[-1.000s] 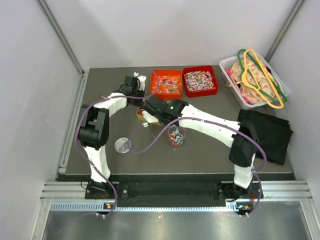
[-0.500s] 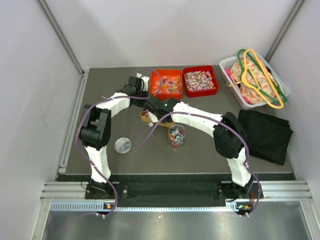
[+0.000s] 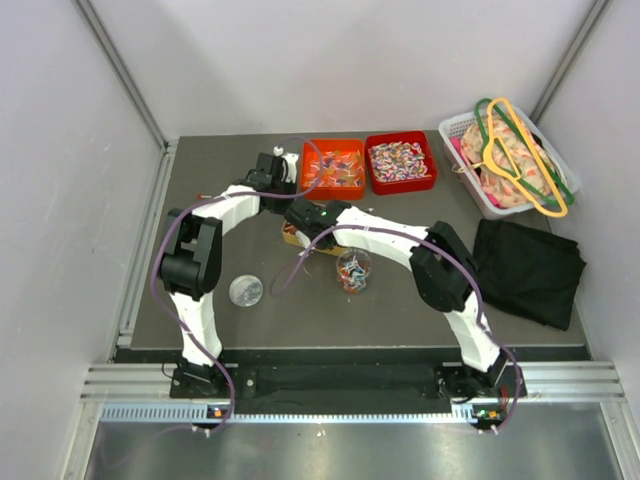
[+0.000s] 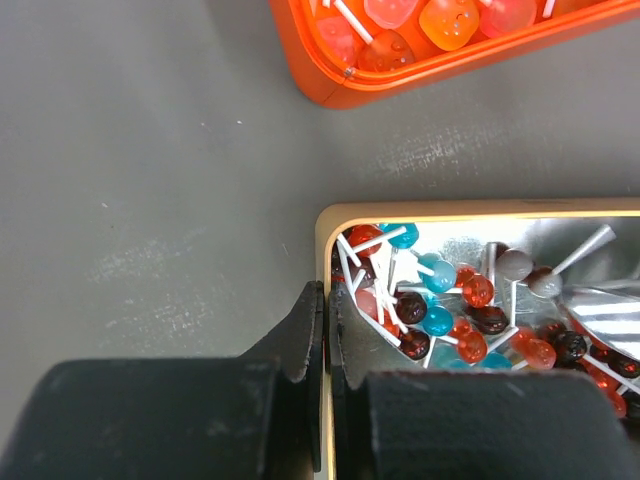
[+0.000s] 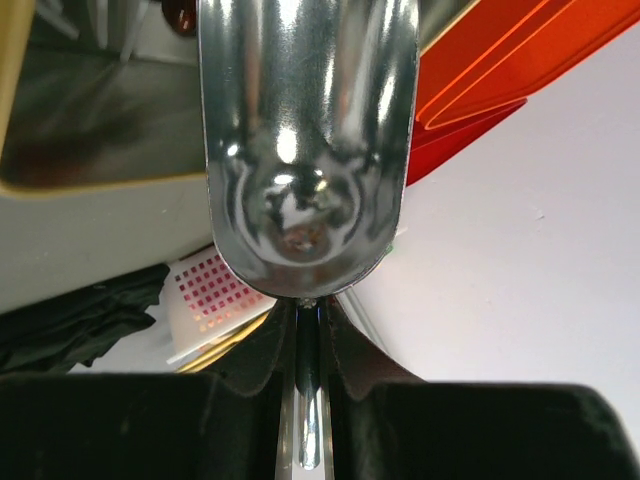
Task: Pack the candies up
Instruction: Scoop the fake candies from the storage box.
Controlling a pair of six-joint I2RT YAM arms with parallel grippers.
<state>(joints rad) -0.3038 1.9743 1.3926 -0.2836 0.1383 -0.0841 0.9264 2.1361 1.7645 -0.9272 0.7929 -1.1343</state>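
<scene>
With the left gripper (image 4: 325, 305) pinching the tray (image 4: 470, 210) by its rim, the right gripper (image 5: 307, 325), clamped on the scoop (image 5: 305, 130), should dig low under the candies (image 4: 440, 300).

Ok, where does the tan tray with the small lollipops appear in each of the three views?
Top external: the tan tray lies near the table's centre, largely covered by the arms.
Left wrist: the tan tray is at lower right, with the left pincer shut on its rim.
Right wrist: the tan tray is at upper left, behind the metal scoop.
Shared landmark: the orange bin.
</scene>
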